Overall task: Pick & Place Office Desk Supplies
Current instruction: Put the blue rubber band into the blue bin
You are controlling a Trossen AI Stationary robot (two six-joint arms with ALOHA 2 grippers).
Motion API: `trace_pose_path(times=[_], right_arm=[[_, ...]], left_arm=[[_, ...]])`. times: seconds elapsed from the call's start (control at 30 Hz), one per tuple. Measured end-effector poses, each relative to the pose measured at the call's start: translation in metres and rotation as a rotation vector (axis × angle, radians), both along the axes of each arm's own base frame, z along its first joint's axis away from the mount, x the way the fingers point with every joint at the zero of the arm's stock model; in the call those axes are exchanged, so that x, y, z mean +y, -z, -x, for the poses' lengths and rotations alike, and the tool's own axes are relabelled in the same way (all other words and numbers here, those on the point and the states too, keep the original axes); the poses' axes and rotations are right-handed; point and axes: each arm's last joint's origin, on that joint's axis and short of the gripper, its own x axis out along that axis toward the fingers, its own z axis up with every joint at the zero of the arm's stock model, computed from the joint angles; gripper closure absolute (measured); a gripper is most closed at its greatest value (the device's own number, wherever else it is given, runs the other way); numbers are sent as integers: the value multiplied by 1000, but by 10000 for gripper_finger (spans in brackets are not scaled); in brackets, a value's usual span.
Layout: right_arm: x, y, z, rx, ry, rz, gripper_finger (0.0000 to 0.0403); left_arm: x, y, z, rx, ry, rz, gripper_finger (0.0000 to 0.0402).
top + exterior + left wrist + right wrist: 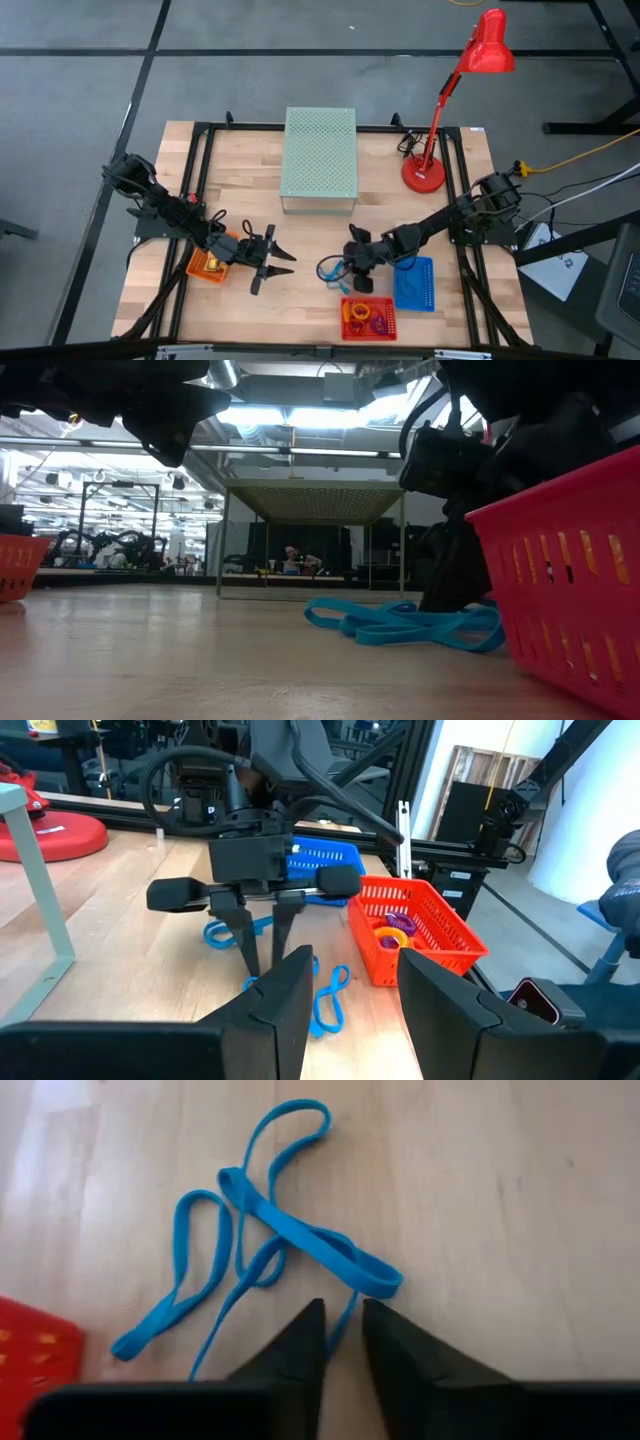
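Right pincer (pixel 343 1342) is down at the desk (pixel 300 270), fingers nearly together w/ only a thin gap, tips straddling one strand of the blue loops (pixel 262 1240). Looks like it's closing on that strand, but can't tell if the strand is really pinched yet or just sitting between the tips. In the high view the same pincer (pixel 352 277) is at the edge of the tangle, mid-desk toward the front, just beside the red basket (pixel 352 325).

Rest of the loops lie flat on the wood, spread out, not lifted. Low view shows them resting on the desk next to the red basket's wall.

Red basket already holds ring clips (pixel 393 927), orange & purple visible, so that part seems done. Blue basket (pixel 422 290) sits right of the tangle, just behind the red one; its contents can't be made out, likely the spot for the loops, though that's a guess.

Left pincer (pixel 283 264) hovers off to the left, fingers spread, holding nothing, pointed toward the middle. Under its arm is the orange basket (pixel 200 270) w/ yellow bits (pixel 212 263) inside, so those look sorted too.

Judgement: mostly done. Clips & yellow pieces are binned; the loops are the one loose item left, needing pickup & drop.

Further out: green perforated box (pixel 320 155) at the back centre, red lamp (pixel 440 130) back right, neither involved.
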Motion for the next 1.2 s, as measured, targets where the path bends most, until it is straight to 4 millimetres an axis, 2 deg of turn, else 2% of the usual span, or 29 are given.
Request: trace_pose_path(times=[0.07, 0.13, 0.33, 0.47, 0.6, 0.7, 0.9, 1.2], right_arm=[[-1, 0, 0, -1, 8, 9, 375], [-2, 0, 0, 3, 8, 6, 393], [-4, -2, 3, 46, 20, -15, 399], [-7, -9, 12, 117, 38, -4, 400], [-14, -26, 28, 170, 60, 51, 401], [-18, -53, 32, 89, 79, 44, 401], [-22, -91, 43, -44, 66, 12, 402], [-23, -115, 82, 12, 159, 55, 402]], left_arm=[[0, 0, 0, 0, 0, 0, 258], [0, 0, 0, 0, 0, 0, 258], [0, 0, 0, 0, 0, 1, 258], [0, 0, 0, 0, 0, 1, 258], [0, 0, 0, 0, 2, 1, 258], [0, 0, 0, 0, 2, 1, 258], [0, -1, 0, -5, 2, 3, 258], [0, 0, 0, 1, 4, 1, 258]])
